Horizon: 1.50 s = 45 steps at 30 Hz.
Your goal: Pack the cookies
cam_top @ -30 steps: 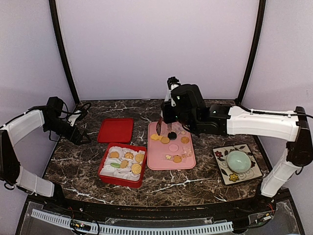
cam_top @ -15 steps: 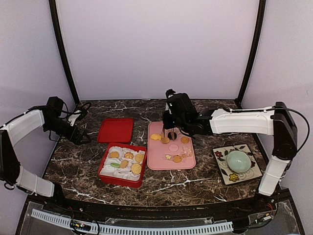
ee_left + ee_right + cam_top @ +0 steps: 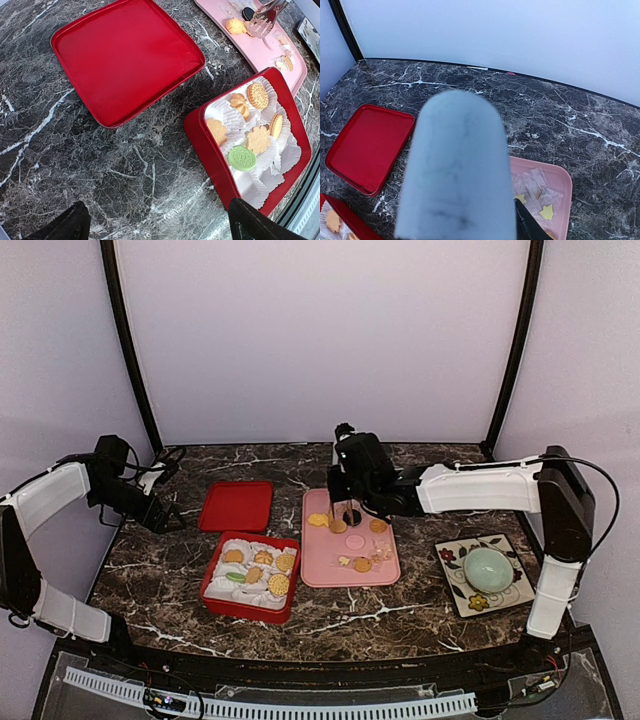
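Several golden cookies and a green one (image 3: 242, 158) lie in white paper cups in the red box (image 3: 212, 590). More golden cookies (image 3: 318, 520) and a black round one (image 3: 247, 12) lie on the pink tray (image 3: 320, 565). My right gripper (image 3: 347, 480) is shut on a pair of tongs (image 3: 264, 22). Their tips are down on the tray at the golden cookie beside the black one. In the right wrist view the blurred grey tongs handle (image 3: 457, 165) fills the middle and hides the jaws. My left gripper (image 3: 160, 227) is open and empty over bare table at the left, near the box.
The red lid (image 3: 237, 505) lies flat behind the box. A patterned plate (image 3: 455, 590) with a pale green bowl (image 3: 486, 568) sits at the right. Clear wrappers (image 3: 540, 187) lie on the tray's far end. Dark marble table, purple walls around.
My right arm has stretched out and come down, bringing the tongs' tips onto the pink tray around the golden cookie beside the black one. The left arm has not moved.
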Motion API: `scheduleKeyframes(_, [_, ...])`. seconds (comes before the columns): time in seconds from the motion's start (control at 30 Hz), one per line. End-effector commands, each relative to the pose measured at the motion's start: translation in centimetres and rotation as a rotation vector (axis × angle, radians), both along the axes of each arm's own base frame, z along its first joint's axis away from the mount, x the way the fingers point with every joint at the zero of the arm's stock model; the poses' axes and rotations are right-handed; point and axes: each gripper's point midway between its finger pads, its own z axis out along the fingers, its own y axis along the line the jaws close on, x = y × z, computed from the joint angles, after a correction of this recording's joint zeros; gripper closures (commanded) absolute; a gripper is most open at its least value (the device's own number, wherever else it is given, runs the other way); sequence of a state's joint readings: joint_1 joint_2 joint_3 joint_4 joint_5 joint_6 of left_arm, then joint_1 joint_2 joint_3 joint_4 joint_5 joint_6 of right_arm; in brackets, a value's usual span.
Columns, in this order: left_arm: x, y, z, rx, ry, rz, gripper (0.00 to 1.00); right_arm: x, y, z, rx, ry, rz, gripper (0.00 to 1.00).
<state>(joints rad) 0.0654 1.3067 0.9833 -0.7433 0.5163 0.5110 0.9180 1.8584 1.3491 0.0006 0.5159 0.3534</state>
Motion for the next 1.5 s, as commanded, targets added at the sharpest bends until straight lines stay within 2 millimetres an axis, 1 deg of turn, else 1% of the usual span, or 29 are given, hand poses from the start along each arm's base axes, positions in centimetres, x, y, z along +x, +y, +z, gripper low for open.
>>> scheduleKeyframes(0.0, [-0.2, -0.1, 1.0, -0.016, -0.004, 0.004, 0.01, 0.6, 1.0, -0.7, 0.031, 0.019, 0.013, 0.59])
scheduleKeyframes(0.1, [-0.1, 0.0, 0.9, -0.016, -0.005, 0.007, 0.01, -0.1, 1.3, -0.3, 0.064, 0.020, 0.025, 0.60])
scheduleKeyframes(0.17, [-0.1, -0.1, 0.9, -0.017, -0.002, 0.006, 0.01, -0.9, 1.5, 0.1, 0.076, 0.013, 0.034, 0.60])
scheduleKeyframes(0.37, [-0.1, -0.1, 0.7, -0.020, 0.004, 0.007, 0.01, -3.0, 2.3, 1.2, 0.068, -0.016, 0.048, 0.60])
scheduleKeyframes(0.47, [0.0, -0.1, 0.8, -0.024, 0.001, 0.008, 0.01, -3.6, 2.6, 1.5, 0.070, -0.021, 0.056, 0.60])
scheduleKeyframes(0.67, [-0.2, -0.1, 0.8, -0.017, -0.002, 0.005, 0.01, -3.2, 2.8, 1.4, 0.047, -0.027, 0.048, 0.60])
scheduleKeyframes(0.83, [-0.2, -0.1, 0.8, -0.015, -0.005, 0.006, 0.01, -2.2, 2.3, 1.1, 0.024, -0.027, 0.032, 0.59])
scheduleKeyframes(0.93, [-0.2, -0.1, 0.9, -0.016, -0.008, 0.006, 0.01, -2.0, 2.1, 0.6, 0.012, -0.022, 0.034, 0.59])
scheduleKeyframes(1.1, [-0.1, -0.1, 1.1, -0.019, -0.010, 0.005, 0.01, -2.4, 2.5, -1.5, -0.005, 0.015, 0.051, 0.59])
scheduleKeyframes(1.27, [-0.1, -0.1, 1.2, -0.016, -0.013, 0.003, 0.01, -3.1, 2.9, -2.7, -0.012, 0.031, 0.065, 0.59])
scheduleKeyframes(1.33, [0.0, 0.0, 1.2, -0.015, -0.013, 0.004, 0.01, -3.3, 3.0, -2.7, -0.036, 0.024, 0.062, 0.58])
scheduleKeyframes(1.47, [0.0, -0.1, 1.2, -0.019, -0.012, 0.004, 0.01, -3.6, 3.1, -1.8, -0.053, 0.000, 0.060, 0.57])
